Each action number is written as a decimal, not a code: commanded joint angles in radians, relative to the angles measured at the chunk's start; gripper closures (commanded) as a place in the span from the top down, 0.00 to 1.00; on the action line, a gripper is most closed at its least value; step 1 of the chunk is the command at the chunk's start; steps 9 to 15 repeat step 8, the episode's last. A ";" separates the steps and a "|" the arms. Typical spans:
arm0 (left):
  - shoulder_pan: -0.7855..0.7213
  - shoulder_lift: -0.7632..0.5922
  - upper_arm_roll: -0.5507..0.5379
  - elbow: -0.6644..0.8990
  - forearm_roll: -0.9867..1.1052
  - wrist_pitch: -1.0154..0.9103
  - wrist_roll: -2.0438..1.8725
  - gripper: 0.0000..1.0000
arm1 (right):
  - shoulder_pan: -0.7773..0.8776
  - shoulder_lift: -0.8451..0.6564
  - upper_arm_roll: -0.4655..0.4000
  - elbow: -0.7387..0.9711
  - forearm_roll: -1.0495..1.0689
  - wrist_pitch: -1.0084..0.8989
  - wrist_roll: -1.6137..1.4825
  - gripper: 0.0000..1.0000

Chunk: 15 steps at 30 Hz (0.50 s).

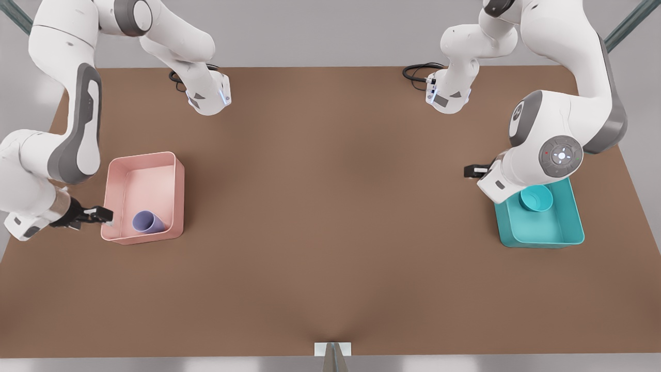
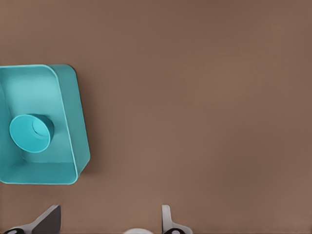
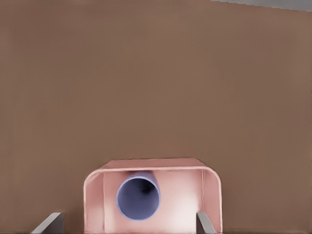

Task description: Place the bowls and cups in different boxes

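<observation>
On my desk [image 1: 330,232] I count two boxes, one cup, one bowl. The pink box [image 1: 124,175] holds the purple cup [image 1: 148,222] upright; the teal box [image 1: 563,227] holds the teal bowl [image 1: 537,199]. My right pincer [image 1: 103,213] hangs spread and empty at the pink box's edge; my left pincer [image 1: 475,170] hangs spread and empty beside the teal box.

We see a brown table [image 1: 330,232] that looks flat and matt, like smooth board. The pink box [image 1: 178,196] and teal box [image 1: 542,237] look like smooth plastic with a soft shine. The purple cup [image 1: 148,222] and teal bowl [image 1: 536,199] look smooth and plain too.
</observation>
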 commanded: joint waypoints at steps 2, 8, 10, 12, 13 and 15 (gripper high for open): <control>0.003 0.000 0.001 0.001 0.001 -0.013 0.023 1.00 | 0.053 -0.108 0.013 0.042 0.011 -0.361 0.274 1.00; 0.003 0.006 0.001 0.000 -0.022 -0.014 0.025 1.00 | 0.061 -0.171 0.013 -0.004 0.028 -0.361 0.265 1.00; 0.003 0.006 0.001 0.000 -0.022 -0.014 0.025 1.00 | 0.061 -0.171 0.013 -0.004 0.028 -0.361 0.265 1.00; 0.003 0.006 0.001 0.000 -0.022 -0.014 0.025 1.00 | 0.061 -0.171 0.013 -0.004 0.028 -0.361 0.265 1.00; 0.003 0.006 0.001 0.000 -0.022 -0.014 0.025 1.00 | 0.061 -0.171 0.013 -0.004 0.028 -0.361 0.265 1.00; 0.003 0.006 0.001 0.000 -0.022 -0.014 0.025 1.00 | 0.061 -0.171 0.013 -0.004 0.028 -0.361 0.265 1.00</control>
